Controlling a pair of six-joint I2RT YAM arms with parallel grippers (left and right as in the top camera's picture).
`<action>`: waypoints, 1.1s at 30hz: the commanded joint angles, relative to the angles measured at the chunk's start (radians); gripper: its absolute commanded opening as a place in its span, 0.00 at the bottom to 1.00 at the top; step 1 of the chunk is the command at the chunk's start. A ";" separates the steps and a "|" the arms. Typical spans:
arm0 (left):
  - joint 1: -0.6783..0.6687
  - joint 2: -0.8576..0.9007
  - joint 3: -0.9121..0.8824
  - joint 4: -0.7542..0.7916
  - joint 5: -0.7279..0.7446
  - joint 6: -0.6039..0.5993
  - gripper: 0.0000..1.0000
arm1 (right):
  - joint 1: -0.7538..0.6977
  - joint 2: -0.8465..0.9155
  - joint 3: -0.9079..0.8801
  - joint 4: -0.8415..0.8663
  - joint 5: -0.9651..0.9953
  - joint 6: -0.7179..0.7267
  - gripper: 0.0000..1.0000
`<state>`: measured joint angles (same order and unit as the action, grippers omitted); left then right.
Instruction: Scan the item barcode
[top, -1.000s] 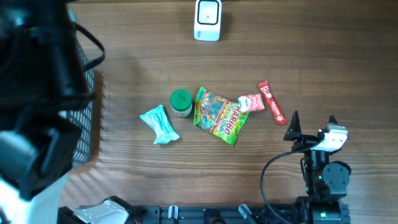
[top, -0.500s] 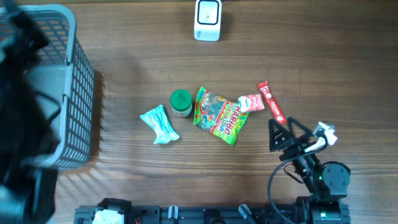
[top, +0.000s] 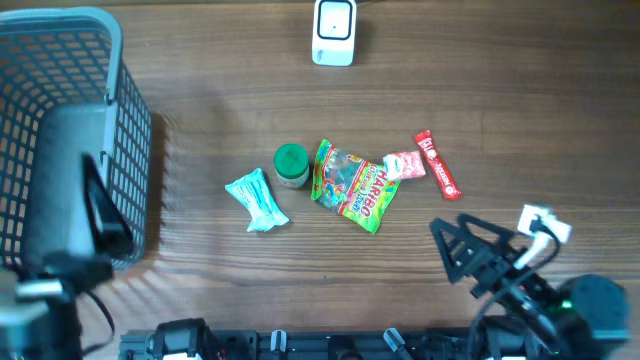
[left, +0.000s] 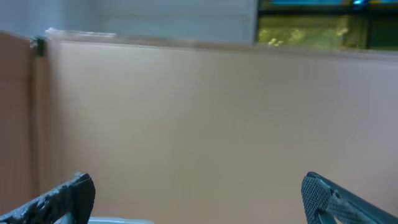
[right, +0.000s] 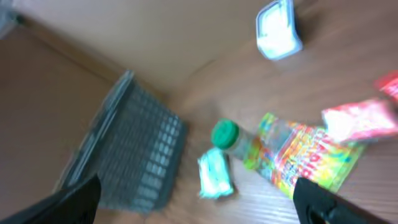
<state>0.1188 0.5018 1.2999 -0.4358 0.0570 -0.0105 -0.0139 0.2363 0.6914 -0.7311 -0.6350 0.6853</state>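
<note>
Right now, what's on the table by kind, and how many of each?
Snack packets: 4 (teal packet, Haribo bag, pink sachet, red stick)
Green-lidded jar: 1
White scanner: 1
Grey basket: 1
Total: 7

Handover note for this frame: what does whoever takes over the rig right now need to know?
Left gripper: jaws open, empty, up by the basket.
Right gripper: jaws open, empty, front right, clear of the items.
Mid-table: teal packet, green-lidded jar, Haribo bag, pink packet, red stick. Scanner at the far edge.
Done: nothing is held.
Left: pick an item, show its barcode to the scanner.
</note>
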 joint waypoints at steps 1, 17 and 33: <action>0.032 -0.031 -0.032 0.124 0.163 -0.088 1.00 | 0.005 0.204 0.290 -0.194 0.174 -0.224 0.99; 0.030 -0.080 -0.191 -0.208 0.241 -0.023 1.00 | 0.130 0.752 0.789 -0.591 0.411 -0.305 1.00; 0.029 -0.494 -0.620 -0.166 0.444 -0.048 1.00 | 0.582 1.009 0.789 -0.589 0.572 0.034 1.00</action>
<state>0.1444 0.0154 0.7238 -0.5972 0.3958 -0.0654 0.5144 1.1557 1.4628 -1.3231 -0.0517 0.6125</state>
